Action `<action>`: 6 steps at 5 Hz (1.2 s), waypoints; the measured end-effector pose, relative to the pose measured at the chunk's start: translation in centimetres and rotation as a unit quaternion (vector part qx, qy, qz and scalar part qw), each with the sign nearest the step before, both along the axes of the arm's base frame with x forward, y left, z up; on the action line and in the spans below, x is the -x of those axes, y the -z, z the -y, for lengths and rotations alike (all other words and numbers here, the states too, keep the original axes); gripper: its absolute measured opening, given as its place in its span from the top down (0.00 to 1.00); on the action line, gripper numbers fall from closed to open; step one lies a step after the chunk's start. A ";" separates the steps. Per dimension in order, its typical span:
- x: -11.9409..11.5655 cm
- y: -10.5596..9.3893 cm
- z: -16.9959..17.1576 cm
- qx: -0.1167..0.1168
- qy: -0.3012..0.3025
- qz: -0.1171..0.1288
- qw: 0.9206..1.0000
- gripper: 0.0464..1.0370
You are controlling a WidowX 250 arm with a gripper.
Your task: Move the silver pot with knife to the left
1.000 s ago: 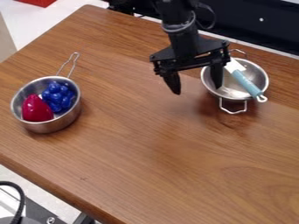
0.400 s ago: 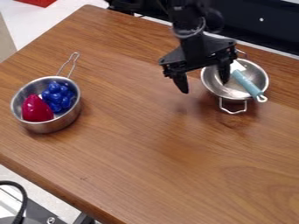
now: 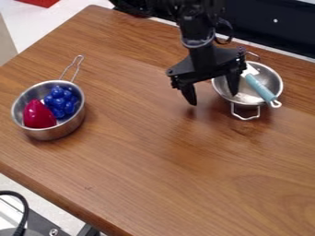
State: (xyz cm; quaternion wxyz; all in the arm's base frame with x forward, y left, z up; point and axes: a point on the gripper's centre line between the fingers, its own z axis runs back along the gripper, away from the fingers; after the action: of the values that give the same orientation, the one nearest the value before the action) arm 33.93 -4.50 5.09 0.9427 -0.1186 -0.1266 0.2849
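Observation:
The gripper hangs at the upper middle right of the table, open, its two fingers spread apart. One fingertip is over or inside the left part of the silver pot; the other is outside the pot, to its left. Two wire handles stick out from the pot, one toward the back and one toward the front. The knife lies slanted across the pot, its light blue handle over the right rim and its white blade partly behind the gripper.
At the left of the wooden table stands a steel pan with a wire handle pointing back. It holds a red toy and a blue toy bunch of grapes. The table's front edge slants across the lower left.
The gripper has shifted to the right, and over the last moment a little lower, with its fingers still spread. The pot, knife and pan have stayed put.

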 end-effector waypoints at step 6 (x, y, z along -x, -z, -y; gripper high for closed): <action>-0.2 0.8 -0.1 0.053 0.013 -0.043 0.998 0.99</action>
State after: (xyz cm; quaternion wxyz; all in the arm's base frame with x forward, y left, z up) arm 34.12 -4.41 4.29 0.9433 -0.1573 -0.0691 0.2839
